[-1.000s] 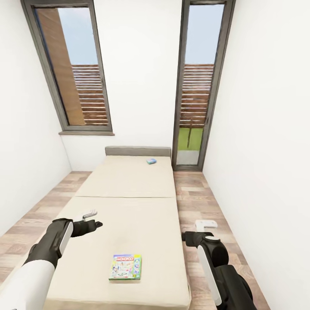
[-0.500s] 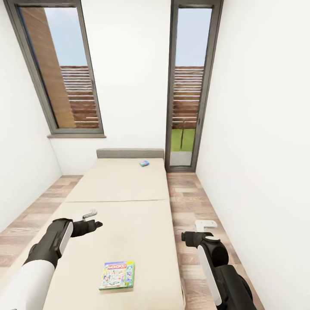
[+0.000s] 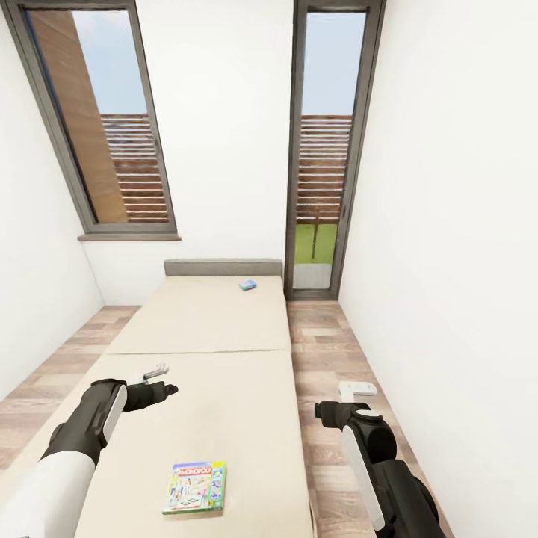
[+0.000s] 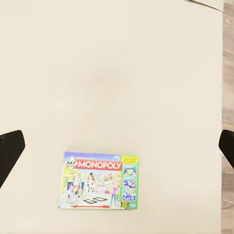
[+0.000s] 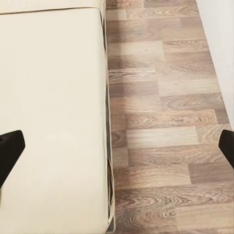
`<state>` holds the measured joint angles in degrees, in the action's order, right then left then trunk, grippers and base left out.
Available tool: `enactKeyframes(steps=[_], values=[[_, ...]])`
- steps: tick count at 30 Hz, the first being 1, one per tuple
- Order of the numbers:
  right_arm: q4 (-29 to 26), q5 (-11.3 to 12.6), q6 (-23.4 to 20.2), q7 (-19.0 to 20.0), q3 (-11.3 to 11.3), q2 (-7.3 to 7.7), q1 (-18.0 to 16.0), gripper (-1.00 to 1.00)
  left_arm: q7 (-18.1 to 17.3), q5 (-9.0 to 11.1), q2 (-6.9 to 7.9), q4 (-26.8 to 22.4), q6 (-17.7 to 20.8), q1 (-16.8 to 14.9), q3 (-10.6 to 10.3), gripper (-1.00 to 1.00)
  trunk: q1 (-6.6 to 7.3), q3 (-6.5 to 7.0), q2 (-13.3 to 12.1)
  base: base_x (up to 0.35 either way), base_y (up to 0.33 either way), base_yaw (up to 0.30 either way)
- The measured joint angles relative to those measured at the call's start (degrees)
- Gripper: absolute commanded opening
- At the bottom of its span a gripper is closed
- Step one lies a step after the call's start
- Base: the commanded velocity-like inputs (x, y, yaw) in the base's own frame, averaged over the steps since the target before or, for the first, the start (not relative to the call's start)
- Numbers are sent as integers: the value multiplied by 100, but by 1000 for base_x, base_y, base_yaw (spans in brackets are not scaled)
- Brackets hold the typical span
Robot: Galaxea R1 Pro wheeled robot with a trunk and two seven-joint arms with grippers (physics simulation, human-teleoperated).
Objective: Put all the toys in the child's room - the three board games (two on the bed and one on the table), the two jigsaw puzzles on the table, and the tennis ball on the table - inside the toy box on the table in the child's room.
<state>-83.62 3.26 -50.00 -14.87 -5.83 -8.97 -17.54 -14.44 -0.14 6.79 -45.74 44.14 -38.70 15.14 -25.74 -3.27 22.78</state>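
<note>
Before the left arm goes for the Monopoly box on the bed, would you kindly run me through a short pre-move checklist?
1. Monopoly box lies flat on the bed, nothing on top of it: ok.
2. Left hand open and holding nothing; the left wrist view shows its fingertips spread wide at both edges: ok.
3. Left hand above the box: not ok; it hovers beyond the box, farther up the bed.
4. Right hand out of the way, over the floor beside the bed: ok.
5. Second game, the blue box near the headboard, within reach: cannot tell.
</note>
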Motion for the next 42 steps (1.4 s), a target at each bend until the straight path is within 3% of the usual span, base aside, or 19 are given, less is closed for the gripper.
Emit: enactKeyframes(steps=[32, 42], values=[[-6, -7, -7, 6, 0, -3, 0, 100, 78, -10, 0, 43, 0, 0, -15, 100, 0, 0, 0, 26, 14, 0], [-6, 0, -83, 0, 16, -8, -6, 100, 106, -24, -51, 155, -157, 0, -20, 100, -1, -44, -1, 0, 0, 0]])
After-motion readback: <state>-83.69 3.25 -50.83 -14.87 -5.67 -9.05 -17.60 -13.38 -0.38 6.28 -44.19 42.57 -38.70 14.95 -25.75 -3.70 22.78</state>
